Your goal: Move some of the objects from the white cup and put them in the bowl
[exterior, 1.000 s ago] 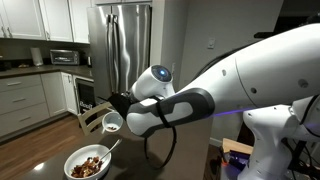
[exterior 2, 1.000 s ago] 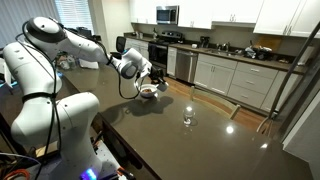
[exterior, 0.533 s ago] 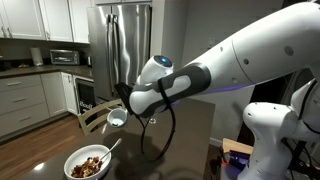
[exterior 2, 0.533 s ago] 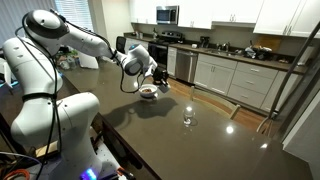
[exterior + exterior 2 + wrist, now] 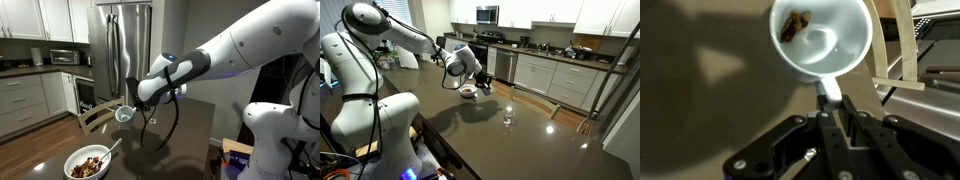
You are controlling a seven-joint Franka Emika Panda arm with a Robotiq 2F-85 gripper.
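Clamping the white cup (image 5: 825, 40) by its thin handle, upper centre of the wrist view, the end effector (image 5: 830, 102) carries something light, stiff and probably slick. The loose objects (image 5: 795, 25) inside would spill readily. The bowl (image 5: 72, 168) sits lower left on the worktop (image 5: 40, 150).

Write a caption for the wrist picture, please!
The gripper holds the white cup, a few reddish-brown bits inside.

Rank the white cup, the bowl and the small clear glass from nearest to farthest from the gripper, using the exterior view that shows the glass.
1. The white cup: held by its handle in the gripper, in the air.
2. The bowl: on the table, below the gripper and slightly to one side.
3. The clear glass: standing alone on the table, farthest.
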